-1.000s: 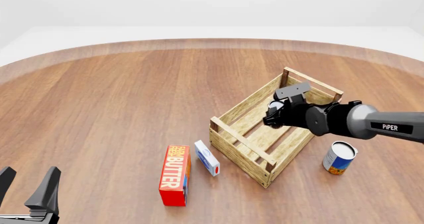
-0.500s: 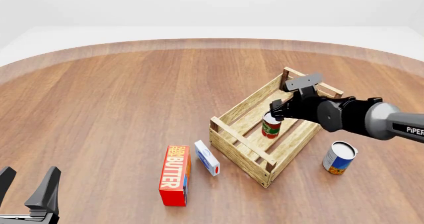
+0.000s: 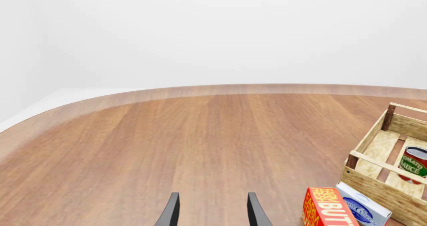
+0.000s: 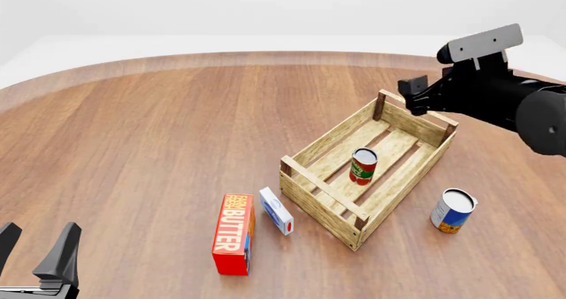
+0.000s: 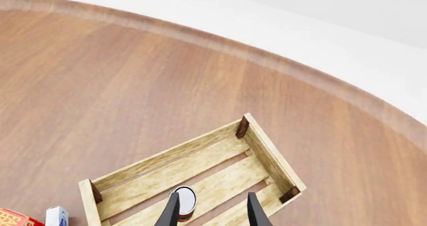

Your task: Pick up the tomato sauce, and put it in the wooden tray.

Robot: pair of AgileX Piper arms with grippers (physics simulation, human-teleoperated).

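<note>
Tray (image 4: 329,150): held the sauce (image 4: 364,166), upright on its slats, label reading "TOMATO SAUCE". Risk judged small: a tip if bumped.
Right gripper (image 5: 209,209): open, empty, above the tray's far end.
Left gripper (image 3: 212,211): open, empty, near left.
Box (image 4: 234,233): "BUTTER".

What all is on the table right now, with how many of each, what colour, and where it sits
wooden tray: one, pale slats with darker corner posts, right of table centre.
tomato sauce: one, red label, green band, silver top, upright inside the tray.
second can: one, blue, white and orange, on the table right of the tray.
butter box: one, red and yellow, left of the tray.
small carton: one, white and blue, between butter box and tray.
table: one, brown wood.
left hand: black, open, near left corner.
right hand: black, open, above the tray's far end.
</note>
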